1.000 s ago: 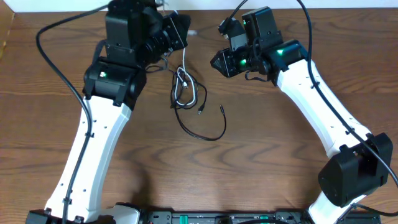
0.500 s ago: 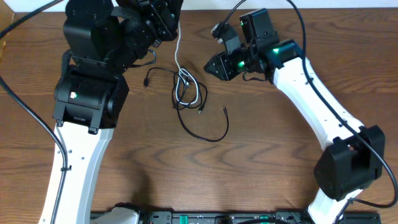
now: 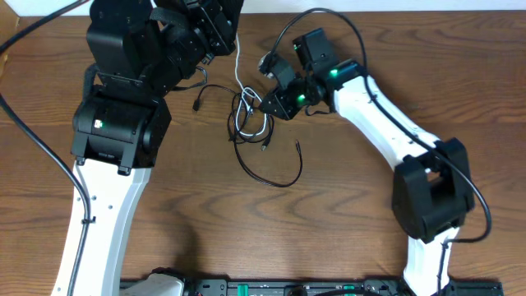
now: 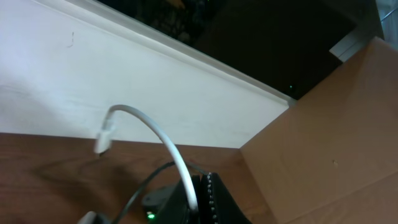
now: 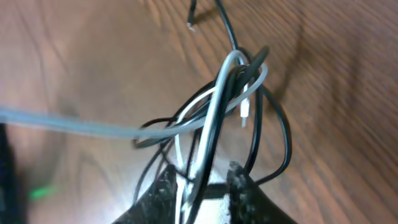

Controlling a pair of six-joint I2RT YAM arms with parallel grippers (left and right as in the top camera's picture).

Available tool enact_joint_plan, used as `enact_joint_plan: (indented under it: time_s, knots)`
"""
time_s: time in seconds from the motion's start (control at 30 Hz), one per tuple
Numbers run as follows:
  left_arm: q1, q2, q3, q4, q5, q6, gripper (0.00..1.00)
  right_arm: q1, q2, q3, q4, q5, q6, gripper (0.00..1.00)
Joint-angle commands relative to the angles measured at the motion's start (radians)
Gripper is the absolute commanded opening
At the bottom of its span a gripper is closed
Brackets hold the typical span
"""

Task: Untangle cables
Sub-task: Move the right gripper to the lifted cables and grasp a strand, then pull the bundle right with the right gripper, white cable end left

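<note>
The cables (image 3: 249, 123) lie as a small tangle of black and white cords on the wooden table, with one black loop (image 3: 275, 177) trailing toward the front. A white cable (image 3: 237, 62) runs up from the tangle to my left gripper (image 3: 222, 25), which is raised at the back and shut on it. In the left wrist view that white cable (image 4: 158, 134) arches out of the left gripper (image 4: 200, 193), its plug end free. My right gripper (image 3: 261, 107) is at the tangle's right side. In its wrist view the right gripper (image 5: 202, 177) stands open astride several strands of the tangle (image 5: 233, 87).
A black plug end (image 3: 197, 105) lies left of the tangle, under the left arm. Thick black arm wires arc over the back left corner and the right arm. A cardboard box (image 4: 323, 143) and a white wall stand behind the table. The mounting rail (image 3: 271, 288) runs along the front edge.
My right arm has swung left and down onto the tangle, and its jaws have narrowed around the strands. The left arm rose with the white cable, then held still.
</note>
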Motion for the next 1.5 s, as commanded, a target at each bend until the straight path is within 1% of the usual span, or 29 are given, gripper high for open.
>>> enact_joint_plan:
  time_s: [0.0,0.07,0.17,0.27,0.33,0.43,0.5,0.57,0.67,0.9,0.97,1.07,1.13,1.2,1.3,1.43,1.47]
  knots:
    - [0.0,-0.001,0.015,0.004,-0.002,-0.009,0.08,0.01,0.023,0.004,0.026,0.035,-0.008,0.09]
    - [0.0,-0.001,0.015,-0.003,-0.002,-0.009,0.08,0.01,0.023,0.005,0.047,0.1,0.029,0.01]
    - [0.0,-0.001,0.015,-0.023,-0.002,-0.008,0.07,-0.003,0.013,0.01,0.072,0.185,0.092,0.01]
    - [0.0,-0.001,0.015,-0.036,-0.01,-0.007,0.07,-0.038,-0.023,0.028,0.069,0.187,0.134,0.01]
    - [0.004,-0.001,0.015,-0.037,-0.009,-0.008,0.08,-0.067,-0.059,0.034,0.068,0.187,0.187,0.01]
    - [0.014,-0.001,0.015,-0.036,-0.009,-0.009,0.08,-0.122,-0.118,0.035,0.065,0.19,0.306,0.01]
    - [0.023,-0.002,0.015,-0.036,-0.008,-0.009,0.08,-0.172,-0.145,0.035,0.039,0.251,0.454,0.01]
    - [0.028,-0.003,0.015,-0.037,-0.008,-0.013,0.07,-0.213,-0.148,0.034,0.005,0.294,0.553,0.01]
    - [0.038,-0.009,0.015,-0.036,-0.008,-0.016,0.07,-0.267,-0.119,0.027,-0.034,0.304,0.621,0.01]
    - [0.077,-0.043,0.015,-0.037,-0.008,-0.016,0.07,-0.37,0.002,0.027,-0.121,0.312,0.637,0.01]
    - [0.094,-0.05,0.015,-0.047,-0.008,-0.016,0.07,-0.389,0.021,0.027,-0.126,0.264,0.591,0.01]
    - [0.119,-0.052,0.015,-0.082,-0.009,-0.007,0.07,-0.401,0.026,0.027,-0.114,0.158,0.483,0.01]
    - [0.145,-0.049,0.014,-0.121,-0.01,0.008,0.07,-0.401,0.02,0.027,-0.116,0.142,0.441,0.01]
    - [0.172,-0.048,0.014,-0.139,-0.009,0.008,0.07,-0.399,0.016,0.027,-0.119,0.144,0.43,0.01]
    - [0.212,-0.052,0.015,-0.141,-0.008,0.0,0.08,-0.402,0.016,0.027,-0.135,0.182,0.459,0.01]
    - [0.245,-0.071,0.015,-0.082,0.026,-0.025,0.07,-0.404,0.016,0.026,-0.203,0.447,0.644,0.01]
    - [0.247,-0.078,0.015,-0.065,0.027,-0.028,0.07,-0.404,0.018,0.025,-0.207,0.484,0.651,0.01]
